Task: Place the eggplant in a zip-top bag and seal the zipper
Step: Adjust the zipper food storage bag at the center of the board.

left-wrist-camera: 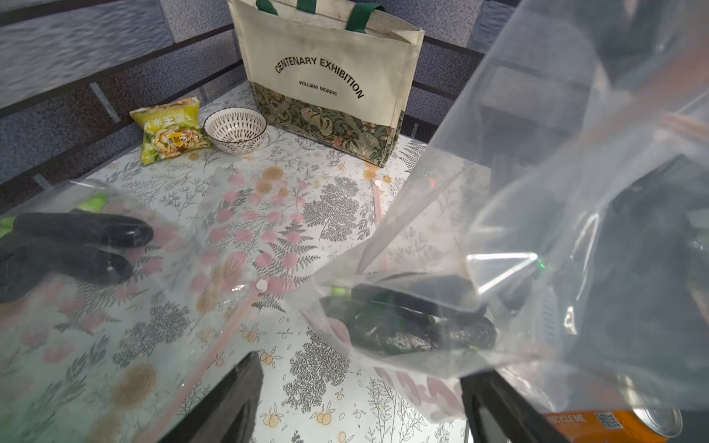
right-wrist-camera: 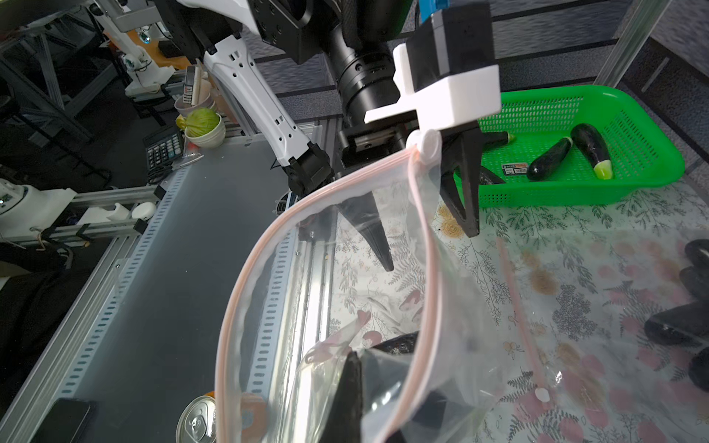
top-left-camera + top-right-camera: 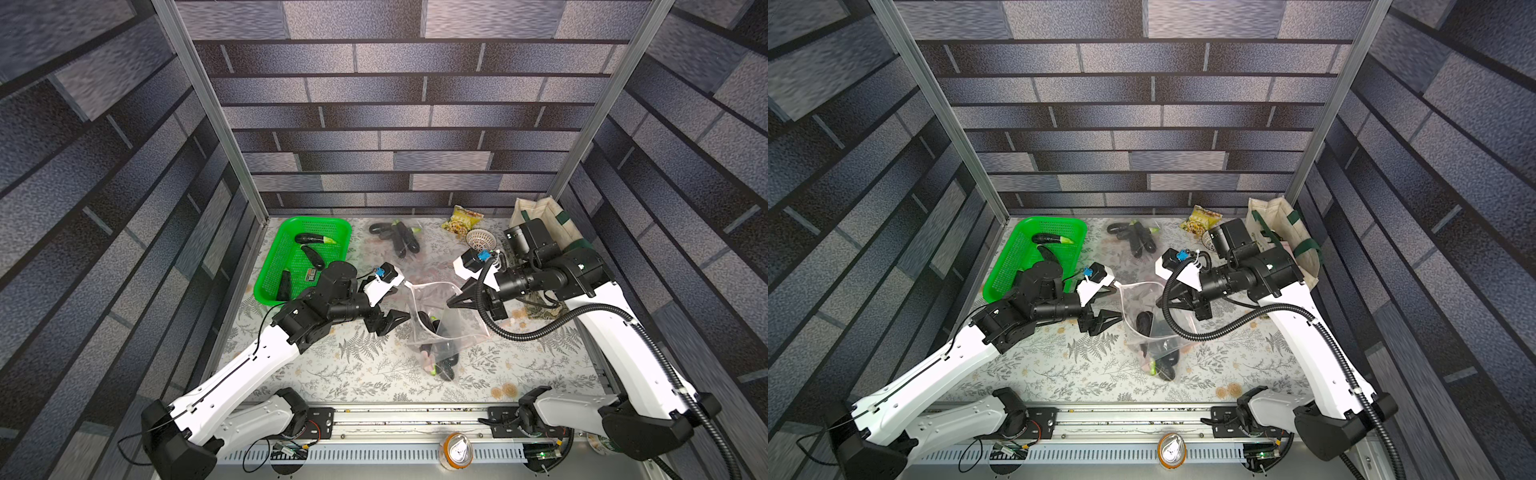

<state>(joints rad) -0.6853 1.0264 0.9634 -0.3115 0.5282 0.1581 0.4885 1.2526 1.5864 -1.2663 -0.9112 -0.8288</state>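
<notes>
A clear zip-top bag (image 3: pixel 453 328) (image 3: pixel 1167 332) with a pink zipper hangs with its mouth open over the middle of the table. Dark eggplants (image 3: pixel 426 322) (image 1: pixel 414 326) lie inside it. My right gripper (image 3: pixel 452 301) (image 2: pixel 353 402) is shut on the bag's upper wall and holds it up. At the bag's other top corner my left gripper (image 3: pixel 401 301) (image 2: pixel 429 247) (image 1: pixel 360 402) stands open. Its fingers sit either side of the zipper end, by the white slider (image 2: pixel 426 145), without touching the film.
A green basket (image 3: pixel 332 226) at the back left holds loose eggplants (image 3: pixel 313 239). Another clear bag of eggplants (image 3: pixel 397 241) lies at the back. A snack packet (image 3: pixel 461 218), a small bowl (image 3: pixel 480 239) and a tote bag (image 3: pixel 544 220) stand back right. A can (image 3: pixel 457 451) sits on the front rail.
</notes>
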